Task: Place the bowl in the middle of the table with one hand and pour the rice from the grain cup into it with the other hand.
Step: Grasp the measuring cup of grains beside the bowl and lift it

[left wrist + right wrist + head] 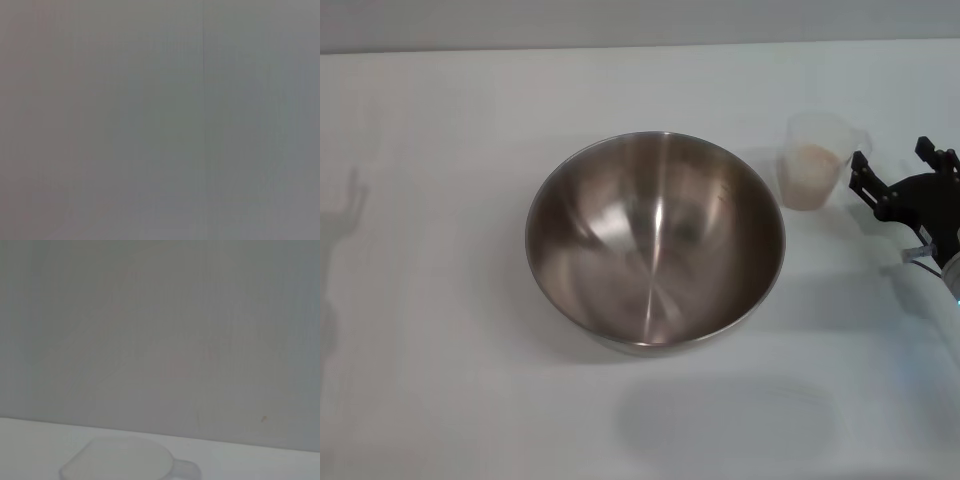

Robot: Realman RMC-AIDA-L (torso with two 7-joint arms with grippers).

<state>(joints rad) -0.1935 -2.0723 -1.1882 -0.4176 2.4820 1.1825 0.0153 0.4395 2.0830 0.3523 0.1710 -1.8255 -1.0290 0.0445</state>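
Note:
The stainless-steel bowl [655,240] stands upright and empty in the middle of the white table [440,350]. The clear grain cup [815,160] stands to its right, apart from it, with pale rice [812,172] filling its lower part. My right gripper [892,158] is open just right of the cup, level with it, one fingertip close to the cup's side. In the right wrist view the cup's rim [120,460] and handle [186,470] show low in the picture. My left gripper is out of view, and the left wrist view shows only plain grey.
A faint shadow of an arm [345,215] lies on the table's left edge. The table's far edge meets a grey wall [640,20]. Bare tabletop lies left of and in front of the bowl.

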